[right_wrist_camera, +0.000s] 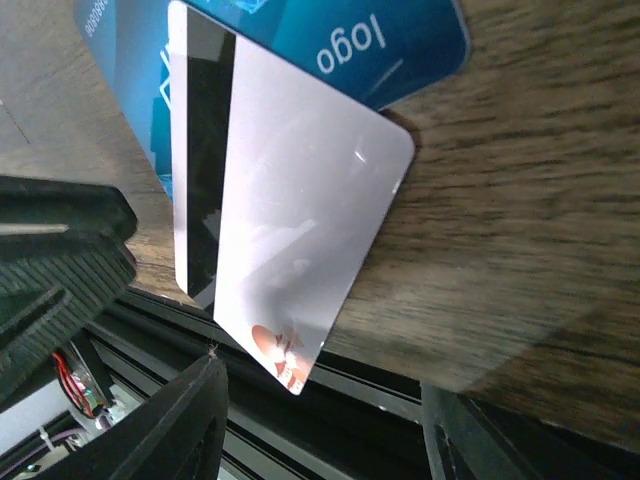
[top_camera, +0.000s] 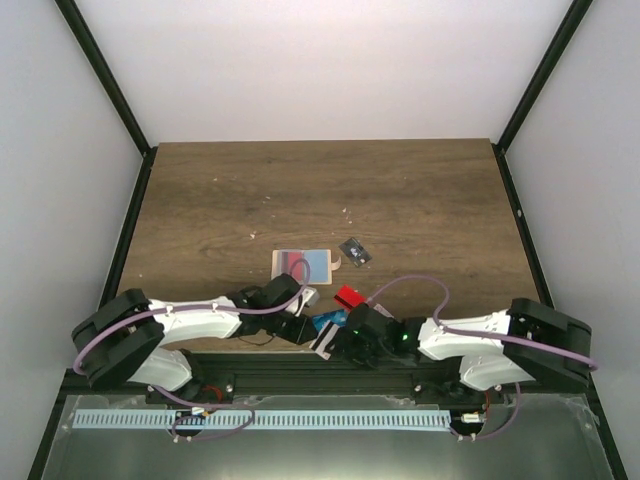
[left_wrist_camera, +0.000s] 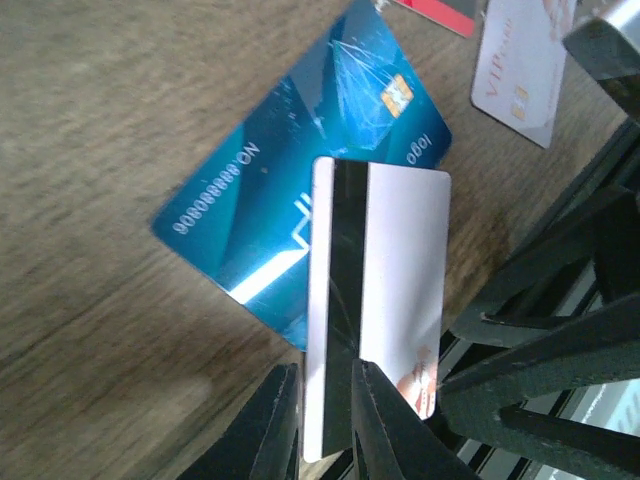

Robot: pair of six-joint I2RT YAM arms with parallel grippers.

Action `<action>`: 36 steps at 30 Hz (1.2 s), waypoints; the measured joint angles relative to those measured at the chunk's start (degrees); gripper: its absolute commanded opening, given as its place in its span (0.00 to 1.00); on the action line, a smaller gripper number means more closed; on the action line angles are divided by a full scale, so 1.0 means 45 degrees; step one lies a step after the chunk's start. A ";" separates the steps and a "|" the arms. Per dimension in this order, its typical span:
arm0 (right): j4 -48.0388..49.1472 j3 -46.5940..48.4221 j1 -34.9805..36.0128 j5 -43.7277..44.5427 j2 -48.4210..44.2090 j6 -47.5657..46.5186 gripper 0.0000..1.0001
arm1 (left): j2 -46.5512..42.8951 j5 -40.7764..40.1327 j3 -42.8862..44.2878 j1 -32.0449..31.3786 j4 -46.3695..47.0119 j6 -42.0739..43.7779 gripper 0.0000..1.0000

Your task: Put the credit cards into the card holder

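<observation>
My left gripper (left_wrist_camera: pixel 328 420) is slightly open at the near end of a white card with a black stripe (left_wrist_camera: pixel 395 280). That card juts past the table's near edge and lies partly over a blue card (left_wrist_camera: pixel 290 200). My right gripper (right_wrist_camera: pixel 330 430) is open, and the white card's lower corner (right_wrist_camera: pixel 290 360) hangs just above the gap between its fingers. In the top view both grippers, left (top_camera: pixel 305 328) and right (top_camera: pixel 352 340), meet at the front edge. A red card (top_camera: pixel 350 297) lies just beyond them. The card holder (top_camera: pixel 322 266), pale with a tab, lies further back with blue and red showing on it.
A white VIP card (left_wrist_camera: pixel 520 70) and the red card's edge (left_wrist_camera: pixel 440 10) lie beyond the blue card. A small dark tag (top_camera: pixel 355 251) sits to the right of the card holder. The black frame rail (right_wrist_camera: pixel 400 400) runs along the table's near edge.
</observation>
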 measured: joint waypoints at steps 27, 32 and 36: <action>0.3619 -0.1093 0.0199 0.0151 0.1073 0.0899 0.30 | 0.0889 0.1676 -0.1001 -0.0709 0.3094 -0.1107 0.16; 0.4036 -0.1141 0.0199 0.0097 0.1239 0.1059 0.30 | -0.0005 0.1093 -0.0981 -0.0733 0.2560 -0.1282 0.19; 0.4328 -0.1282 0.0199 0.0107 0.1239 0.1190 0.31 | -0.1477 -0.0345 -0.0510 -0.0758 0.0996 -0.1185 0.25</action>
